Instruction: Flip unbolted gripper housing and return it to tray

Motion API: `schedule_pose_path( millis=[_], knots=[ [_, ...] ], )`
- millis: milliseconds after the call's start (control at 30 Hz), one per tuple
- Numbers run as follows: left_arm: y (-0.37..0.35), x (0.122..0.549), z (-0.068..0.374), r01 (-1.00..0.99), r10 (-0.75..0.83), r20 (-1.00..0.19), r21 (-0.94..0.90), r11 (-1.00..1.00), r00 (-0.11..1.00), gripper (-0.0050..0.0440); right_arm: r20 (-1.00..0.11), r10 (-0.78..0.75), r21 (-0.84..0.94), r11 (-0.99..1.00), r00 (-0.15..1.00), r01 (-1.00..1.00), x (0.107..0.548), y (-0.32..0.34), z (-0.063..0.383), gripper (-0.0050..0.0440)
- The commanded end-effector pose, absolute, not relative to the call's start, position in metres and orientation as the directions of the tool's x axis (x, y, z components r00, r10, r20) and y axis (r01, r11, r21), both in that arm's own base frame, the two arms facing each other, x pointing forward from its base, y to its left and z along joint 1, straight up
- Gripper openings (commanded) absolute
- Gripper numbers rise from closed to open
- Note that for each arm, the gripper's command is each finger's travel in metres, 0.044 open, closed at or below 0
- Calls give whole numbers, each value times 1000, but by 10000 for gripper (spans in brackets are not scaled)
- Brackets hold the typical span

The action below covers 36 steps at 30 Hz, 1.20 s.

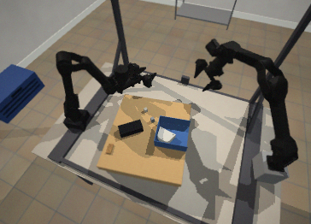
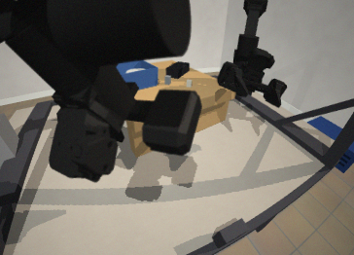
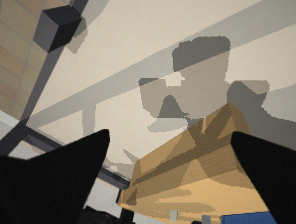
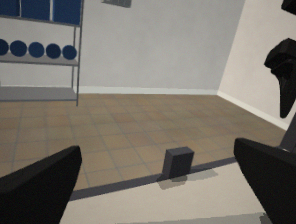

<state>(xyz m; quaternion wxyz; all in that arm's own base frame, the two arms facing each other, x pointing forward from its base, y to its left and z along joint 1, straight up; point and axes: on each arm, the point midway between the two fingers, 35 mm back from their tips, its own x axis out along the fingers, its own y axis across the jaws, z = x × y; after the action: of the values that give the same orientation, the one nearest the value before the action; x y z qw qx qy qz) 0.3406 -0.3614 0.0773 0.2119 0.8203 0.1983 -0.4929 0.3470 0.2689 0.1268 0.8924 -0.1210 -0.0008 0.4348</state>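
The white housing [image 1: 166, 135] [image 2: 138, 70] lies inside the blue tray [image 1: 172, 147] [image 2: 145, 81] [image 3: 245, 219], toward the side nearer the black block [image 1: 130, 128] [image 2: 178, 69]. I cannot tell from here which way up it is, or how its two halves meet. The tray sits on the wooden board [image 1: 141, 165] [image 2: 214, 116] [image 3: 175, 170], which stands on the pale surface [image 1: 214, 114] [image 2: 146, 222] [image 3: 125, 65] [image 4: 150, 202].

My left hand [image 1: 200, 83] [image 2: 128, 139] [image 3: 169, 136] [image 4: 287, 60] is spread as wide as it goes, with nothing between its fingers. I have it in the air, well apart from the housing. My right hand [image 1: 149, 75] [image 2: 259, 97] [image 4: 157, 150] is fully open too and holds nothing; it is raised beyond the board's edge, also away from the tray. Neither hand touches the housing.

The black block lies flat on the board beside the tray, with a gap between them. Two small grey pieces rest near the tray: one [image 1: 152, 120] [image 2: 167, 80] [image 3: 206, 219] just beside it, the other [image 1: 145, 110] [image 2: 189, 83] [image 3: 173, 215] farther off. A small brown piece [image 1: 109, 149] lies near another edge of the board. The dark post [image 1: 184, 79] [image 2: 230, 232] [image 3: 59, 27] [image 4: 178, 162] stands at the frame's rail, and my right wrist view takes in a shelf rack [image 4: 79, 62] by the wall.
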Motion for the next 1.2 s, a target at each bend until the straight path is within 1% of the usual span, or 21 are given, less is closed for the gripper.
schedule_pose_path(
  millis=[0, 533, 633, 733, 867, 1033, 1100, 1133, 1167],
  knots=[
    [-363, 342, 91, 531, 92, -887, 185, -827, 453, 440, -79, 777, -226, 596, 624, -771, 348, 270, 137, 440],
    [-363, 342, 91, 531, 92, -887, 185, -827, 453, 440, -79, 777, -226, 596, 624, -771, 348, 270, 137, 440],
    [-358, 346, 93, 564, 91, -888, 204, -800, 450, 371, -87, 766, -220, 609, 637, -762, 353, 265, 139, 436],
    [-341, 357, 97, 655, 84, -893, 258, -710, 442, 299, -109, 729, -198, 650, 676, -734, 368, 252, 145, 436],
    [-299, 379, 106, 809, 68, -901, 349, -473, 429, 203, -148, 635, -154, 743, 758, -652, 398, 218, 163, 436],
    [-257, 394, 114, 896, 50, -905, 410, -168, 423, 83, -179, 535, -116, 822, 826, -558, 421, 180, 184, 436],
    [-257, 394, 114, 896, 50, -905, 410, -168, 423, 83, -179, 535, -116, 822, 826, -558, 421, 180, 184, 436],
    [-250, 397, 116, 903, 42, -904, 421, -89, 426, 59, -227, 513, -98, 834, 828, -543, 422, 172, 179, 436],
    [-231, 401, 119, 902, 33, -904, 428, 49, 427, 35, -202, 468, -93, 865, 860, -493, 431, 155, 197, 436]
  ],
)
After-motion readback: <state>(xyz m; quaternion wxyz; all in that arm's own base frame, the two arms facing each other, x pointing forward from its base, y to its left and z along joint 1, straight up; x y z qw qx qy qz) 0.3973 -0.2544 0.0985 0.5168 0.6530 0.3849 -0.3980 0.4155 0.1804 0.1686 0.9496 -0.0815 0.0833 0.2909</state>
